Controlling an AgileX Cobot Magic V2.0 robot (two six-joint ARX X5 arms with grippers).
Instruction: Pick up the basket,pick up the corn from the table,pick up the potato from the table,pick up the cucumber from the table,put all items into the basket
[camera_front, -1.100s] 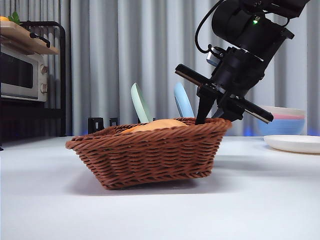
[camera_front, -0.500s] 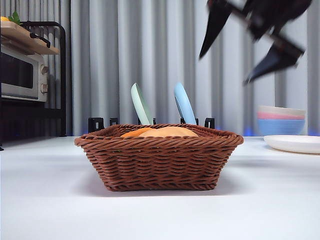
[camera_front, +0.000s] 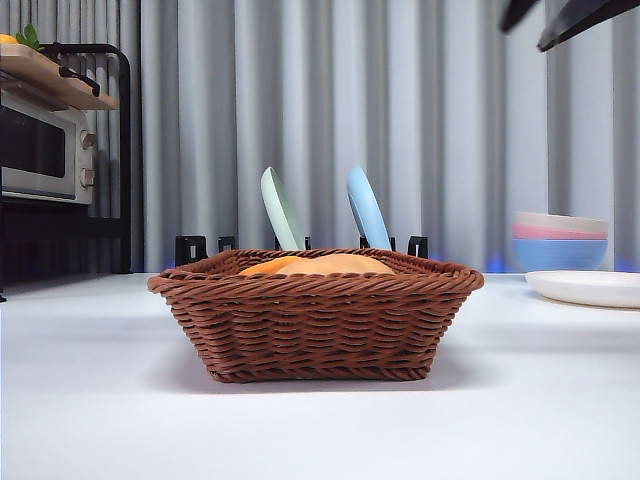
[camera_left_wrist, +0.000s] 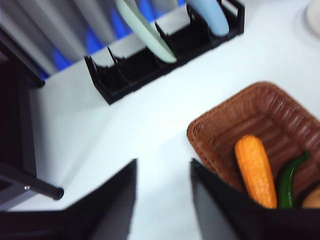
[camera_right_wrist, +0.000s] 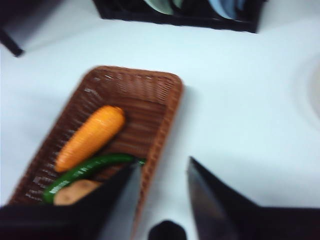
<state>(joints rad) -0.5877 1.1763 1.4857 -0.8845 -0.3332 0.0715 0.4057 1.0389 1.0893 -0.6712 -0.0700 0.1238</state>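
Basket (camera_front: 316, 318) sits flat on the desk (camera_front: 320, 430). Inside: corn (camera_right_wrist: 90, 137), cucumber (camera_right_wrist: 87, 171), potato (camera_right_wrist: 75, 193), side by side. Left gripper (camera_left_wrist: 162, 200) fingers released, empty, above desk beside basket corner. Right gripper (camera_right_wrist: 162, 200) fingers spread, empty, raised above basket's edge; black tips show at front view's top right.

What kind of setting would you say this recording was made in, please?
Probably a mock kitchen set up for robot trials: a toaster oven on a shelf, a dish rack holding plates, stacked pastel bowls, and a wicker basket of plastic vegetables on a plain white table before grey curtains.
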